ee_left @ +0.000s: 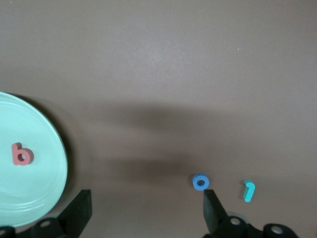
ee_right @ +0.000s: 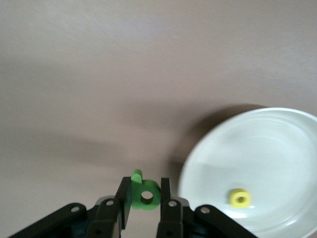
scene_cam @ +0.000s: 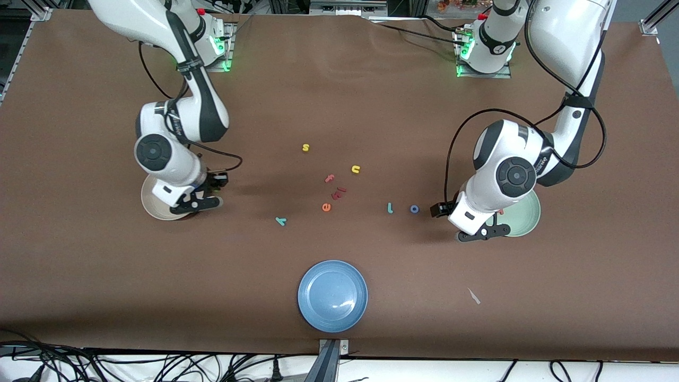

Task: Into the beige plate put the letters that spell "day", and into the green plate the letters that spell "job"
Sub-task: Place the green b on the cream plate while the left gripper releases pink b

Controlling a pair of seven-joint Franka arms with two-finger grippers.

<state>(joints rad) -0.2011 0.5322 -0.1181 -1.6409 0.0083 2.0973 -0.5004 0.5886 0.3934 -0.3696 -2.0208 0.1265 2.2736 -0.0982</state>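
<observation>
R gripper (ee_right: 145, 196) is pinched shut on the green a (ee_right: 143, 193), held up just beside the beige plate (scene_cam: 151, 204) rim, not yet over it. The yellow o (ee_right: 240, 198) already lies in that plate. L gripper (ee_left: 146, 206) hangs w/ fingers spread wide, holding nothing, over bare table between the green plate (ee_left: 44, 198) and the blue o (ee_left: 200, 182); the o sits just by one fingertip. The red b (ee_left: 22, 154) is in the green plate. The teal j (scene_cam: 390, 208) lies just beside the o, toward the R arm's end. The teal y (scene_cam: 280, 220) is out mid-table, nearer the front cam than the orange e (scene_cam: 326, 207), well apart from both plates. Handling, my guess: letters look like light stiff foam/plastic, tiny and flat, so easy to flick or skid on the table. Best pinch across the widest solid part: o across its ring, j on the straight stem, y on its stem, fingers coming straight down.
</observation>
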